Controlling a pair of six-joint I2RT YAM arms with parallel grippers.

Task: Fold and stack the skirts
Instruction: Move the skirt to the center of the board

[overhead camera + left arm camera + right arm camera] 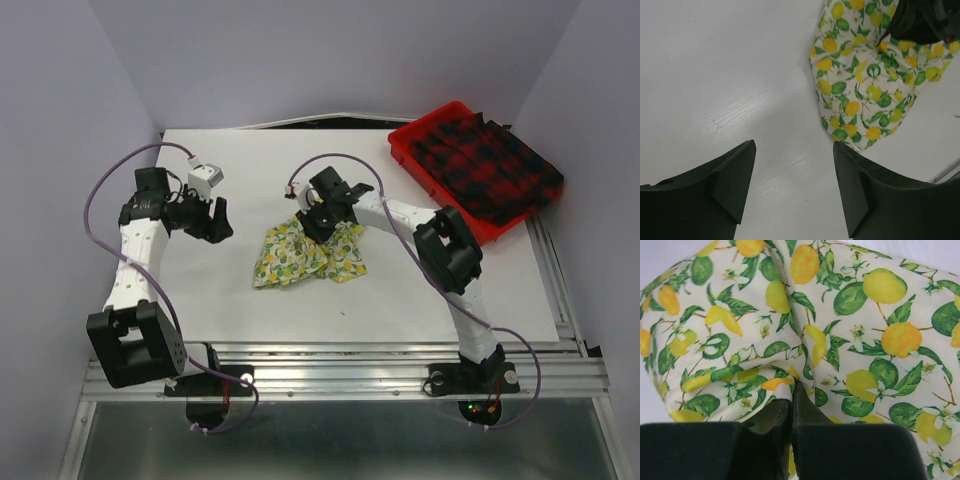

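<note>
The cream-yellow lemon-print skirt [305, 253] lies bunched in the middle of the white table. My right gripper [318, 222] is shut on a fold at its far edge; in the right wrist view the fingers [792, 405] pinch the lemon cloth [840, 330] between them. My left gripper [212, 220] is open and empty, to the left of the skirt, well above bare table; the left wrist view shows the skirt [865, 85] ahead to the right of the gripper [795, 150]. The red-and-black plaid skirt [485, 165] lies in the red tray at the back right.
The red plastic tray [402, 140] stands at the table's back right corner, its plaid load hanging over the right rim. A metal rail [350, 375] runs along the near edge by the arm bases. Purple cables loop above both arms.
</note>
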